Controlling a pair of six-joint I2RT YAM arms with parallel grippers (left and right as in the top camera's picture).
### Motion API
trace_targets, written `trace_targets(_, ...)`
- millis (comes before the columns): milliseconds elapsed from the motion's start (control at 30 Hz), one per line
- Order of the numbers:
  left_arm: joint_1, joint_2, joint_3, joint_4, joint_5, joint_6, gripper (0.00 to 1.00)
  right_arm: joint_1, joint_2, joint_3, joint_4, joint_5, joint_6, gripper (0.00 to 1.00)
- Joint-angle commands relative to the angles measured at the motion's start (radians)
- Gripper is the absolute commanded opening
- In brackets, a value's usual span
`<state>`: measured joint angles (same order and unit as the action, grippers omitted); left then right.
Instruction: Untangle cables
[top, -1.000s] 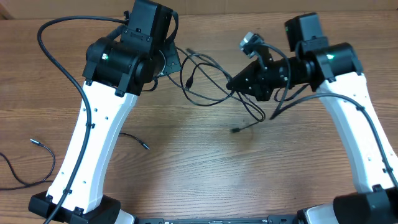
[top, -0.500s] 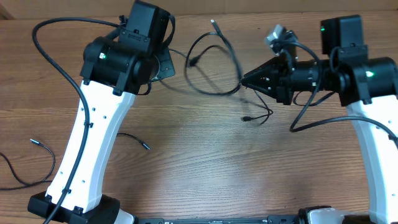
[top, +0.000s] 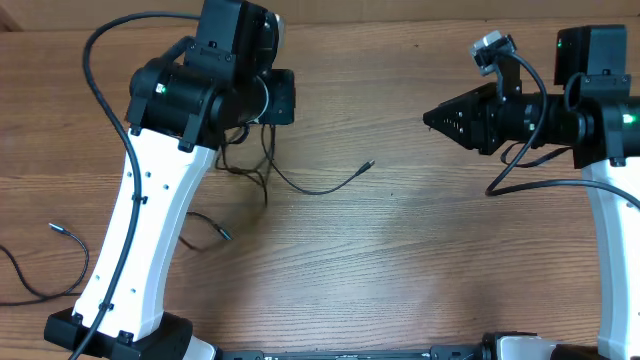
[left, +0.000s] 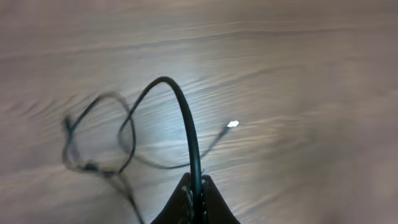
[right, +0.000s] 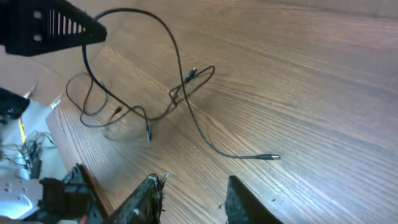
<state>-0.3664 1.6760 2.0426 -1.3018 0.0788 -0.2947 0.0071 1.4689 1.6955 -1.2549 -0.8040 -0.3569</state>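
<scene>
the left gripper (left: 196, 184), upper left in the overhead view, pinches 1 strand of the cables (top: 264, 170), likely to lift it from the loops lying just below, while the right gripper (top: 432, 118) at far right stands parted, empty, well apart.

A bunch of thin black cables (top: 265, 162) hangs from the left gripper (left: 195, 190), whose closed jaws pinch one cord. That cord arcs up out of the grip and drops to the wooden table (top: 430, 260). There the cords lie in loose overlapping loops, crossing in a small knot (right: 181, 92); how many cords make up the bunch I can't quite tell. One long strand (top: 320, 189) runs clear of the loops, ending in a metal-tipped plug (top: 369, 163). Well apart, by the table's left edge, a separate cable (top: 62, 230) lies slack.
</scene>
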Motion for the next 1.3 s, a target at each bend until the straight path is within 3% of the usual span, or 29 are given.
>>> trace_targets(0, 0.001, 0.000, 0.010, 0.057, 0.219, 0.135, 0.04, -0.002, -0.014, 0.021, -0.008, 0.011, 0.013, 0.50)
trace_targets(133, 0.002, -0.015, 0.020, 0.113, 0.288, 0.142, 0.04, -0.002, -0.014, 0.021, -0.013, 0.011, 0.012, 0.70)
trace_targets(433, 0.002, -0.086, 0.094, 0.298, 0.391, 0.127, 0.04, -0.002, -0.014, 0.021, -0.035, 0.096, 0.010, 0.77)
trace_targets(533, 0.002, -0.124, 0.151, 0.369, 0.345, 0.114, 0.04, -0.002, -0.014, 0.021, -0.052, 0.136, 0.009, 0.78)
trace_targets(800, 0.002, -0.178, 0.200, 0.372, 0.008, 0.106, 0.04, -0.002, -0.014, 0.021, -0.087, 0.186, 0.009, 0.78)
trace_targets(1267, 0.002, -0.191, 0.199, 0.355, -0.166, 0.096, 0.04, -0.002, -0.006, 0.021, -0.091, 0.185, 0.010, 0.79)
